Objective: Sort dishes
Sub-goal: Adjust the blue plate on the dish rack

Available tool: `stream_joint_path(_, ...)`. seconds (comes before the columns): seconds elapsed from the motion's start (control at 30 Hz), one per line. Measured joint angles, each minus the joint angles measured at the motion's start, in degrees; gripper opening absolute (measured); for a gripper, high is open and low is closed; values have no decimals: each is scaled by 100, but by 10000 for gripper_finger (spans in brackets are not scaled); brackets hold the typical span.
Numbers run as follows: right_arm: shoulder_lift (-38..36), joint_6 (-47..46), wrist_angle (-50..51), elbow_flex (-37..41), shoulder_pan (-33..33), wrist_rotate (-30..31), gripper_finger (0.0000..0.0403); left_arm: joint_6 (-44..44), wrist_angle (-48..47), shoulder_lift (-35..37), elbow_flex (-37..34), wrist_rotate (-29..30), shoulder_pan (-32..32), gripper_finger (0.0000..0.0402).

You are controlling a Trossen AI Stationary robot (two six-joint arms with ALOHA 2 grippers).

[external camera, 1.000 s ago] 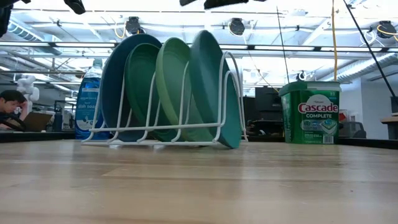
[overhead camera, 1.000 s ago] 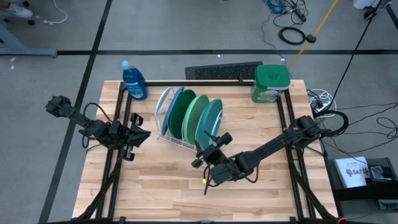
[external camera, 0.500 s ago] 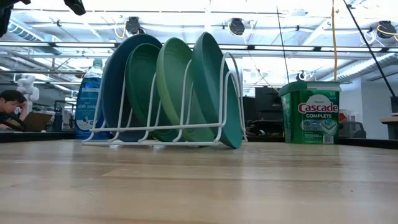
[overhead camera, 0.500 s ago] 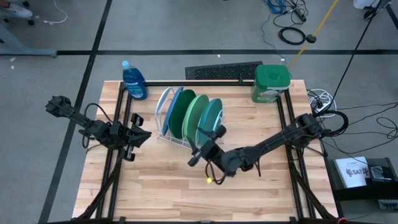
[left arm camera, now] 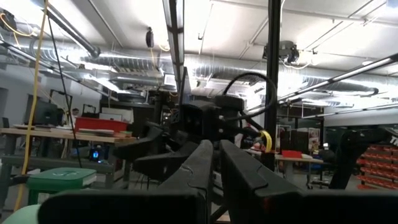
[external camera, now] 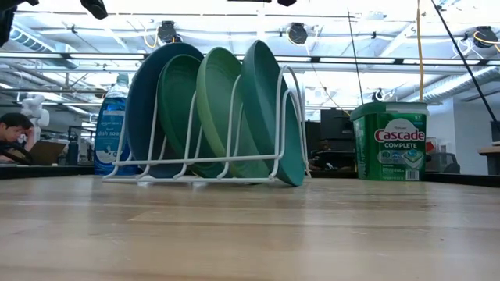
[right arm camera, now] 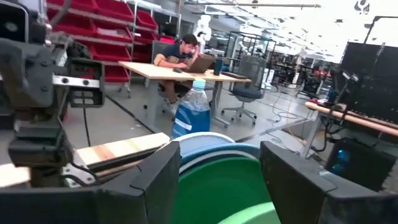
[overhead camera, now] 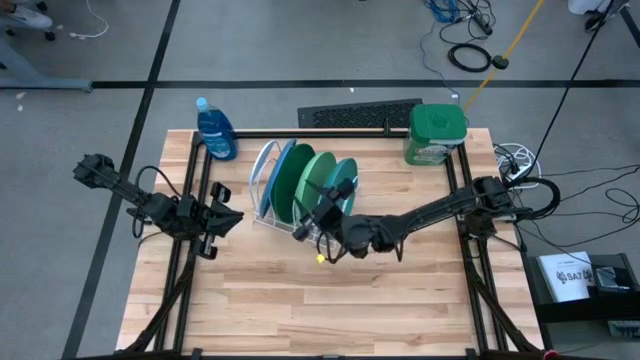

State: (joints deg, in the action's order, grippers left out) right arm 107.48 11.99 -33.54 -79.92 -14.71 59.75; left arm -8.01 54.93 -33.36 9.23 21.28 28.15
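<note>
Teal plate stands outermost in the rack near the bench's back edge, right gripper spread wide past it, approach step, next bring jaws over the light green plate's rim; left gripper pressed together, idle.

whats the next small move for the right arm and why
Probably bring the right gripper over the light green plate, then close. Its fingers are open and sit above the rack, where all four plates stand upright; the light green one is next to the teal end plate.
</note>
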Motion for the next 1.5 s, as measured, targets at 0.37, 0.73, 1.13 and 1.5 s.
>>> stream_joint_path(0.37, 2, -184, 2629, -1341, 403, -572, 212, -20, 8, 0, 0, 0, 1, 31)
stream_joint_path(0.73, 29, -1229, 4262, -1849, 717, -1690, 212, -20, 22, 0, 0, 0, -1, 31)
stream_joint_path(1.13, 214, -1286, 4162, -1849, 1032, -2262, 212, -26, 128, 0, 0, 9, -1, 31)
stream_joint_path(1.5, 212, -1260, 4278, -1849, 1279, -2401, 212, -138, 143, 0, 0, 22, -1, 31)
